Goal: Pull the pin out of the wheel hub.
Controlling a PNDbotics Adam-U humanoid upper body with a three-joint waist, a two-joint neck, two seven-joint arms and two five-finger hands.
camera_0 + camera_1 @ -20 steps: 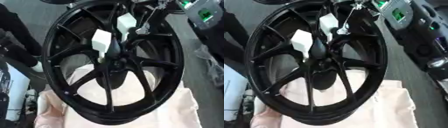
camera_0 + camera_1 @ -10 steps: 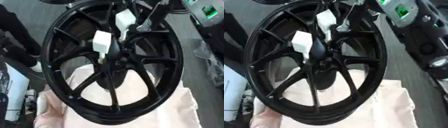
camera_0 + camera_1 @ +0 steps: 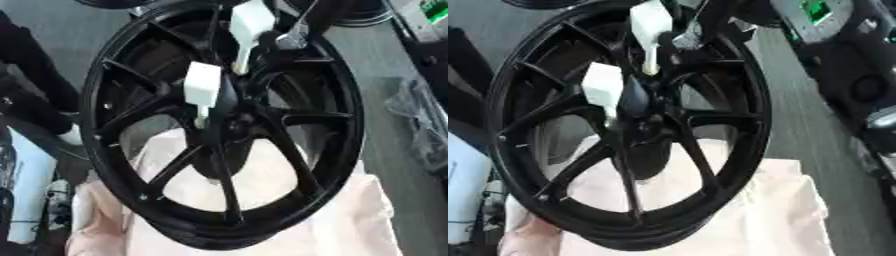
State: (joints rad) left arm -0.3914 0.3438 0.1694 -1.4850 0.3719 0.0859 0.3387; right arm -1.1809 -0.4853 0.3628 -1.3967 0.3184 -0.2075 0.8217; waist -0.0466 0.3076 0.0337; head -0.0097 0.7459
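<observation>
A large black spoked wheel hub (image 3: pixel 337 150) lies tilted on a pale pink cloth (image 3: pixel 350 220). At its centre boss stands a white blocky piece (image 3: pixel 203 87) with a thin stem pointing down into the hub. A second white pin (image 3: pixel 252 22), with a tapered stem below it, hangs clear above the spokes near the top rim. My right hand (image 3: pixel 296 37), black with a silver joint, comes in from the top right and is closed on this upper pin. Its fingers are mostly hidden behind the rim and the pin. My left hand does not show.
My dark right arm with a green light (image 3: pixel 820 10) shows at the upper right. A clear plastic-wrapped bundle (image 3: pixel 420 120) lies on the grey floor to the right. Dark shapes (image 3: pixel 26 75) and a white object (image 3: pixel 26 175) crowd the left side.
My right hand and the upper white pin have risen toward the top rim, widening the gap to the white piece at the hub centre. The wheel has turned slightly counterclockwise.
</observation>
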